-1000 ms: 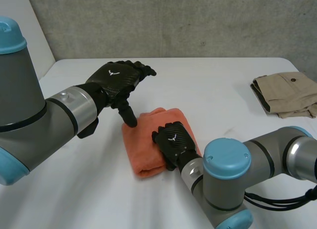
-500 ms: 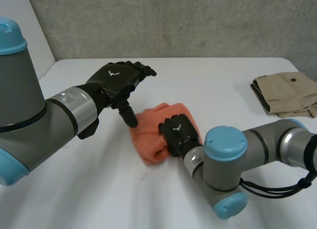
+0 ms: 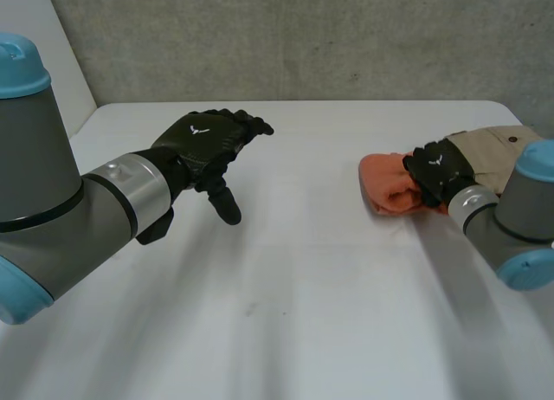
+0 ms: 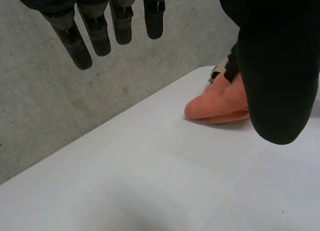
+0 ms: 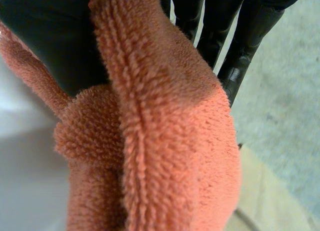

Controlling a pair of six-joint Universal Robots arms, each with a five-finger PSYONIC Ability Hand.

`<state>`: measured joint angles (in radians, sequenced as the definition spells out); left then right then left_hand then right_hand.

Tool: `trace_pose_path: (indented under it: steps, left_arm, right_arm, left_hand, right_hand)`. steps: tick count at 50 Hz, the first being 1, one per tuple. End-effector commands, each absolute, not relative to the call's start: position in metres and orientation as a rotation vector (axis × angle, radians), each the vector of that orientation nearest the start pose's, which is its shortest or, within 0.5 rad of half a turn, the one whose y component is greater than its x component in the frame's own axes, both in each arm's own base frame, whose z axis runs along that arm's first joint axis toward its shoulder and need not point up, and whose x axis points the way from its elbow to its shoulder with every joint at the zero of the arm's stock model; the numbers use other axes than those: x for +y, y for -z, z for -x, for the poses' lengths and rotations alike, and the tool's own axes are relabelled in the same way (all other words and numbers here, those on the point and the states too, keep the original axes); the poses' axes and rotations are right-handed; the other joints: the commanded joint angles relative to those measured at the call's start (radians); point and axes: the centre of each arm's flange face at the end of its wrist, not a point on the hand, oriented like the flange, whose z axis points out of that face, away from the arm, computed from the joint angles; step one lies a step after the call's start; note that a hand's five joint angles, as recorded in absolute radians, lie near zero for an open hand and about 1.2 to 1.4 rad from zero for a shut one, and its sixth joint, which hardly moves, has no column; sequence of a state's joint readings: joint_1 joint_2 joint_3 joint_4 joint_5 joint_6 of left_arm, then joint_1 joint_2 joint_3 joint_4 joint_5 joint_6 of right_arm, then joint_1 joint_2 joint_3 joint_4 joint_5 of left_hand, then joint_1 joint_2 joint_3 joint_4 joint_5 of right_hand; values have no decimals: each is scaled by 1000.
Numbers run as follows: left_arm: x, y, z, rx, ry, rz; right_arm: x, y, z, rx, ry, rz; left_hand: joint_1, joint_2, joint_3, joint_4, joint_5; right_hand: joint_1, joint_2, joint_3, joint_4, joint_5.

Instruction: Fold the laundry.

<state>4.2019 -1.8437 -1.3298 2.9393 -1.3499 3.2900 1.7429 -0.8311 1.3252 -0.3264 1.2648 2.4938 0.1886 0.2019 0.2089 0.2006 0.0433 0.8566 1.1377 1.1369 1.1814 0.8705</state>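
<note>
My right hand (image 3: 439, 177) is shut on the folded orange towel (image 3: 387, 185) at the table's right side, right beside the folded beige trousers (image 3: 502, 162). In the right wrist view the orange towel (image 5: 165, 136) is bunched between the thumb and the fingers (image 5: 240, 51), with the beige trousers (image 5: 265, 201) behind it. My left hand (image 3: 208, 145) hovers open above the table's left half, fingers relaxed and holding nothing. From the left wrist view, the orange towel (image 4: 220, 101) lies far off past the left hand's thumb (image 4: 280, 66) and fingers (image 4: 80, 46).
The white table (image 3: 286, 287) runs back to a grey concrete wall (image 3: 303, 36). The beige trousers lie folded near the far right edge.
My right hand closed on the orange towel and carried it from the table's middle to the right, up against the beige trousers. The left hand stayed where it was.
</note>
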Motion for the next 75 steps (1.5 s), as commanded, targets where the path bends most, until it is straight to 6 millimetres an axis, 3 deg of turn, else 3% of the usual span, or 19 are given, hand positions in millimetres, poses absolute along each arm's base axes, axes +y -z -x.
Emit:
trace_pose_path:
  steps: [1,7,8,15,23,34,39,44,45,46,47,52,53,56,57,62,68,71,75]
  left_arm:
    - [-229,-275,301,2594,2124,-1134]
    - [-233,-275,298,2605,2126,-1101]
    - [-233,-274,297,2608,2124,-1098]
    - [-234,-275,296,2627,2128,-1071]
    - [-234,-272,296,2627,2130,-1069]
    - [-234,-265,298,2648,2101,-1081]
    - [-234,-264,299,2651,2097,-1084]
    - [-234,-264,299,2651,2097,-1084]
    - [-234,-264,299,2651,2097,-1084]
    - [-234,-265,299,2649,2099,-1082]
    - [-233,-265,299,2649,2099,-1084]
    - [-232,-268,298,2640,2113,-1083]
    - [-232,-269,298,2639,2117,-1081]
    - [-231,-272,298,2634,2132,-1075]
    - [-231,-274,298,2629,2141,-1070]
    - [-230,-294,293,2548,2251,-1024]
    - [-237,-320,280,2395,2393,-846]
    - [-242,-332,269,2316,2431,-726]
    - [-249,-339,256,2279,2433,-640]
  right_arm:
    - [-436,-163,-238,1837,2302,1379]
    - [-487,-220,-216,1690,2601,1310]
    - [-500,-240,-206,1647,2686,1272]
    - [-538,-280,-153,1560,2806,1021]
    - [-554,-255,-110,1649,2751,1005]
    - [-540,-148,-79,1961,2371,1133]
    - [-525,-123,-68,2068,2300,1264]
    - [-516,-132,-64,2110,2296,1299]
    - [-516,-136,-64,2119,2306,1288]
    - [-516,-147,-61,2149,2337,1252]
    - [-516,-153,-59,2170,2357,1229]
    - [-516,-206,-52,2207,2526,1094]
    - [-514,-228,-50,2198,2597,1050]
    - [-507,-262,-54,2147,2691,995]
    - [-501,-281,-64,2106,2733,951]
    - [-469,-328,-115,2004,2745,811]
    - [-421,-337,-167,2053,2485,611]
    - [-378,-346,-202,2013,2331,489]
    - [-339,-337,-218,2036,2221,411]
  left_hand:
    - [1,-12,-19,-11,-28]
    - [4,-9,-16,-8,-25]
    - [4,-9,-16,-8,-25]
    - [4,-9,-16,-8,-25]
    - [7,-6,-13,-5,-22]
    - [10,-3,-10,-2,-19]
    - [10,-3,-10,-2,-19]
    - [10,-3,-10,-2,-19]
    - [10,-3,-10,-2,-19]
    - [10,-3,-10,-2,-19]
    - [10,-3,-10,-2,-19]
    - [7,-6,-13,-5,-22]
    - [4,-9,-16,-8,-25]
    - [1,-12,-19,-11,-28]
    - [1,-12,-19,-11,-28]
    - [-1,-15,-22,-14,-31]
    - [-7,-21,-28,-19,-37]
    - [-7,-21,-28,-19,-37]
    - [-10,-24,-31,-22,-40]
  right_hand:
    - [540,259,259,215,351]
    - [540,259,259,215,351]
    - [540,259,259,215,351]
    - [540,259,259,215,351]
    - [540,259,259,215,351]
    - [540,259,259,215,351]
    - [540,259,259,215,351]
    - [451,169,170,126,262]
    - [261,-20,-20,-64,72]
    - [-314,-595,-594,-639,-502]
    - [-619,-900,-899,-944,-807]
    - [-682,-963,-962,-1007,-870]
    - [-682,-963,-962,-1007,-870]
    - [-682,-963,-962,-1007,-870]
    - [-682,-963,-962,-1007,-870]
    - [-682,-963,-962,-1007,-870]
    - [-682,-963,-962,-1007,-870]
    - [-682,-963,-962,-1007,-870]
    - [-682,-963,-962,-1007,-870]
